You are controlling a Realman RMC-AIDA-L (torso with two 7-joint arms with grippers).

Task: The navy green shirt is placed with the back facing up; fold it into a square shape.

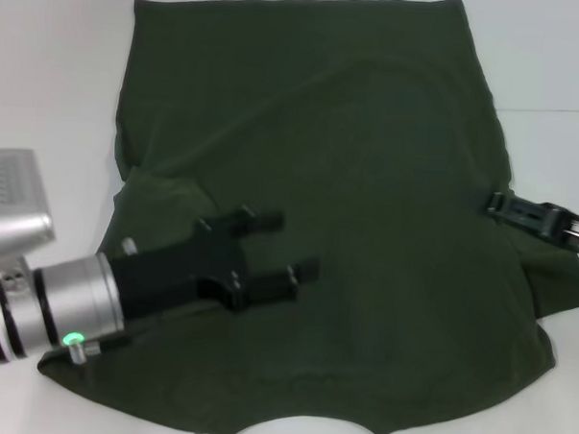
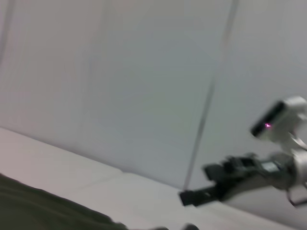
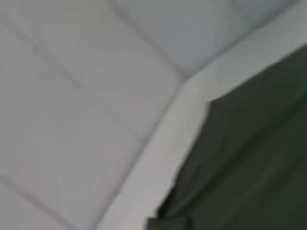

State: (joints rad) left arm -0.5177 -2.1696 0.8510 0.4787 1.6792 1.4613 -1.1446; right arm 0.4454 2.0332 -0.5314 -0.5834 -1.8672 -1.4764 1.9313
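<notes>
Head view shows the navy green shirt (image 1: 349, 181) spread plain side up across most of the white surface (image 1: 46, 72), its collar edge toward 6 o'clock. Left pincer (image 1: 293, 246) hovers above the shirt's 8 o'clock part, its two black fingers parted and holding nothing. Right pincer (image 1: 502, 202) sits at the shirt's 3 o'clock edge; it is open and holds nothing.
</notes>
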